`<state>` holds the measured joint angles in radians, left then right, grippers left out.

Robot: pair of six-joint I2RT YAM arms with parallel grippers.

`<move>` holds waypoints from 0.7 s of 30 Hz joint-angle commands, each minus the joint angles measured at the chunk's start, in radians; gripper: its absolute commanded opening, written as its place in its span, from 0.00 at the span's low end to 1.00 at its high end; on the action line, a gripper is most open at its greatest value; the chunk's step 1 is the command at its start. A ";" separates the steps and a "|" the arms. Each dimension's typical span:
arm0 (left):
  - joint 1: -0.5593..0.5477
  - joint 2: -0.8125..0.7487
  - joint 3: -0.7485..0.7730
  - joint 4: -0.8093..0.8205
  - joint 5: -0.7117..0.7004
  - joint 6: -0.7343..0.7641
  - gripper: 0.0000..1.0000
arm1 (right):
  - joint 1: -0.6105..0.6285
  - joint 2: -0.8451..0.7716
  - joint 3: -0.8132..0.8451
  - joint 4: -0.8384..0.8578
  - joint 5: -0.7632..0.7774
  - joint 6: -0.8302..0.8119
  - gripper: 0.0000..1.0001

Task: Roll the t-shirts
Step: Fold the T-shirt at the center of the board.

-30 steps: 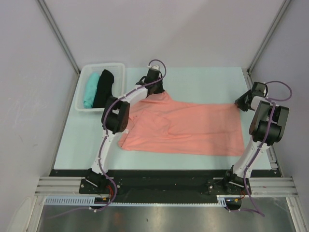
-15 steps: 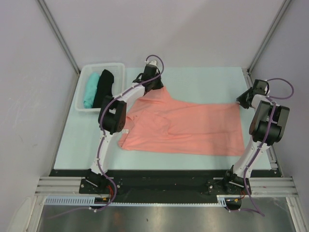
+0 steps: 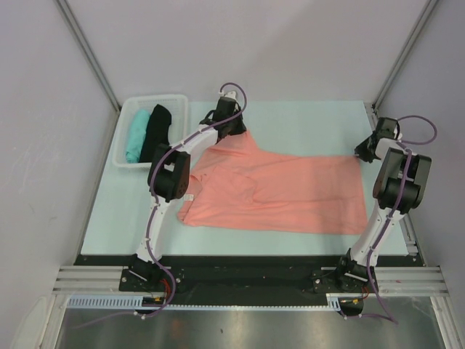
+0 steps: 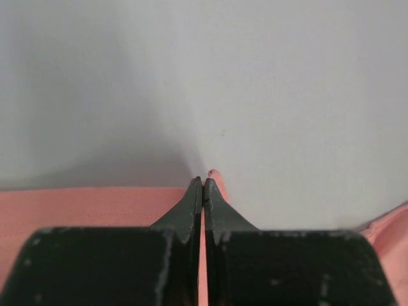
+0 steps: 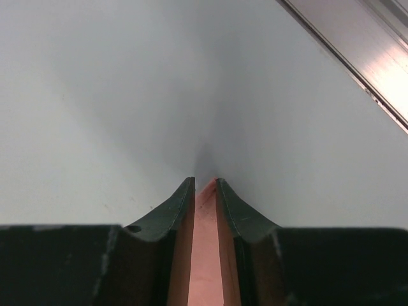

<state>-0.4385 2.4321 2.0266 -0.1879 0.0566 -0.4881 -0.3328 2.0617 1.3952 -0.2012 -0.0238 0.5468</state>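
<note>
Pinching shut on a peak of cloth, the left hand (image 4: 203,182) has its two dark fingers pressed flat together, with only a small pink nub showing past the tips and more pink spreading below them. The right hand (image 5: 204,182) has its jaws a little apart with pink cloth filling the gap; I cannot tell whether they truly bite it or merely straddle it. Both hands sit at the far edge of the salmon-pink soft cloth t-shirt (image 3: 290,190), the left at its far-left corner, which is lifted into a small tent, the right at its far-right corner close to the counter's right rail. The rest of the shirt lies spread on the pale green counter (image 3: 305,120) between the two arms, with a diagonal fold across its middle. Well to the left, a white plastic basket (image 3: 182,102) holds a teal rolled t-shirt (image 3: 135,134) beside a black rolled t-shirt (image 3: 155,131). The likeliest trouble, in my judgement, is an uneven hold: if the right hand has only a sliver, any pull would let that corner slip free and the shirt would skew towards the left. The left hand's bite also looks shallow, so a firm tug could strip it. The middle fold, left unsmoothed, would probably get wound into a lumpy roll.
</note>
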 commanded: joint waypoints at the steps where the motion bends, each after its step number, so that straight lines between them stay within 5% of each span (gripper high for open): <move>1: 0.009 -0.079 -0.008 0.031 0.019 0.016 0.00 | 0.034 0.047 0.086 -0.092 0.082 -0.050 0.24; 10: 0.007 -0.093 -0.031 0.033 0.028 0.016 0.00 | 0.084 0.135 0.225 -0.263 0.232 -0.114 0.23; 17: 0.007 -0.097 -0.031 0.031 0.026 0.022 0.00 | 0.100 0.161 0.263 -0.296 0.240 -0.123 0.00; 21: 0.007 -0.114 -0.029 0.028 0.026 0.025 0.00 | 0.097 0.121 0.266 -0.291 0.231 -0.122 0.00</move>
<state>-0.4377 2.4214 1.9968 -0.1864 0.0673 -0.4877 -0.2447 2.1830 1.6405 -0.4515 0.2028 0.4324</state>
